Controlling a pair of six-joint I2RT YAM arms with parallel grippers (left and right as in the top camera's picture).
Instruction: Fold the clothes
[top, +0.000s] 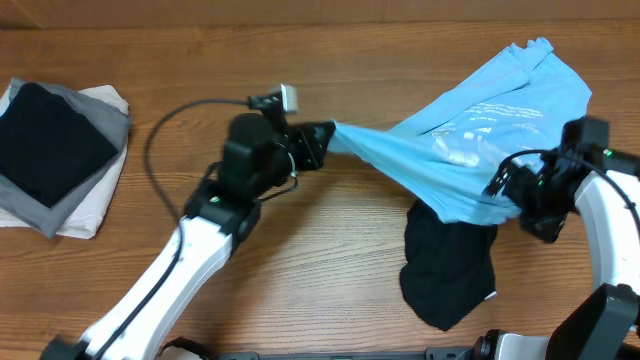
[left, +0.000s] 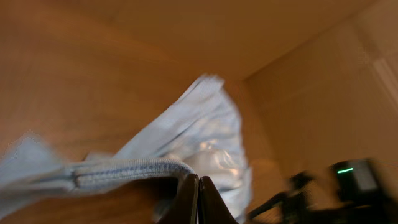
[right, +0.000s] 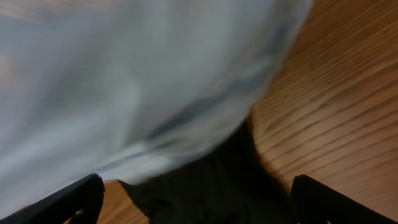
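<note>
Our left gripper (top: 326, 138) pinched the sky-blue T-shirt (top: 500, 100) at its hem; our right gripper (right: 196, 185) gaped wide. We judged it best to pull taut, clearing the black garment (top: 450, 270).

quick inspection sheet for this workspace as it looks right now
surface: wooden table, bare grain between the arms
job's things: blue shirt pulled out toward the left; black garment crumpled under its front edge; folded pile, black on grey on white, at far left
clutter: nothing seen
grippers: left gripper shut on the shirt's hem; right gripper open, above shirt and black garment
cables: black cable loops in the air beside the left arm
surroundings: nothing seen
</note>
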